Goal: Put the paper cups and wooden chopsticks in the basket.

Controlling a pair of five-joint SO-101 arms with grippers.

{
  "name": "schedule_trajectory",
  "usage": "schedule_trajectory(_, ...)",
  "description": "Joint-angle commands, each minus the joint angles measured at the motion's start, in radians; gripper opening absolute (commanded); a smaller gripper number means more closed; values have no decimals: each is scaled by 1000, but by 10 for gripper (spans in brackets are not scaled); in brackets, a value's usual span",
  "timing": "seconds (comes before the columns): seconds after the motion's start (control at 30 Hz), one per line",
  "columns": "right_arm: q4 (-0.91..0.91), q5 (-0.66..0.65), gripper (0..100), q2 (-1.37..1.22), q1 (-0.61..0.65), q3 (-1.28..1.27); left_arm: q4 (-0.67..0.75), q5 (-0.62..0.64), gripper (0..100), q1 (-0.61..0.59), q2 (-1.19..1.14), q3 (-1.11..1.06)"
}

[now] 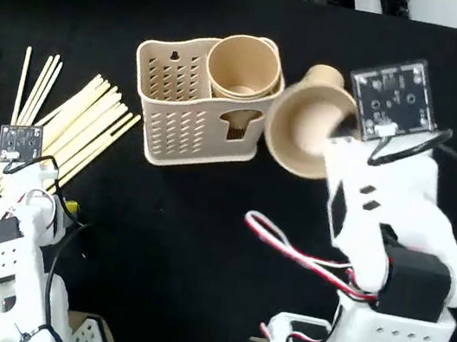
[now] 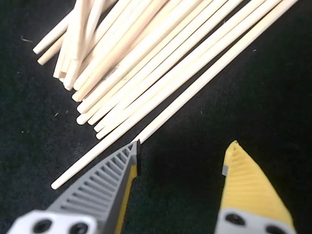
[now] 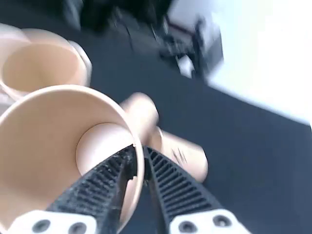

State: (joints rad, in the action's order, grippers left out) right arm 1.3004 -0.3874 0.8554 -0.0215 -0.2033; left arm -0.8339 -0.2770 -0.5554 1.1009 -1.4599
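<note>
Paper cup (image 1: 300, 135) is pinched at the rim by the right gripper (image 3: 139, 152), one finger inside the mouth and one outside, shut on the wall. Cup axis is roughly level, mouth facing back at the arm. Basket (image 1: 185, 124) sits just beside the cup, toward the left arm, with nested cups (image 1: 244, 67) in the compartment nearest it. Right arm is nearer; probably needs lift, tilt upright, drop. Left gripper (image 2: 185, 147) hangs wide open and empty, chopsticks (image 2: 161, 73) fanned just ahead of its tips, lying diagonal to them.

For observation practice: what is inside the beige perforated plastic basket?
Nested tan paper cups stand at one end of the beige perforated basket; its walls hide their lower parts.
</note>
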Motion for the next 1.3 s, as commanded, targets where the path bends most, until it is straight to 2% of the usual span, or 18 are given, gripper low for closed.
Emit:
schedule_trajectory(0.0,8,64,11,-168,146,259,14,-8,278,5,9,2)
schedule_trajectory(0.3,64,87,11,-619,256,696,14,-11,278,5,9,2)
schedule_trajectory(0.5,95,104,11,-889,255,898,14,-11,278,5,9,4)
schedule_trajectory(0.6,104,104,11,-984,255,969,14,-11,278,5,9,4)
schedule_trajectory(0.8,233,101,22,-1098,259,1084,15,-11,278,5,9,4)
schedule_trajectory(0.87,276,100,88,-1115,259,1115,15,-11,278,5,9,4)
schedule_trajectory(0.93,308,81,200,-1127,261,1153,15,-11,278,5,9,4)
schedule_trajectory(1.03,367,-37,364,-1129,296,1204,15,-11,278,5,9,4)
schedule_trajectory(1.1,404,-54,440,-1129,302,1242,15,-11,278,5,9,4)
schedule_trajectory(1.2,436,-77,440,-1132,258,1313,14,-11,278,5,9,4)
schedule_trajectory(1.27,445,-141,417,-1138,201,1323,14,-11,278,5,9,4)
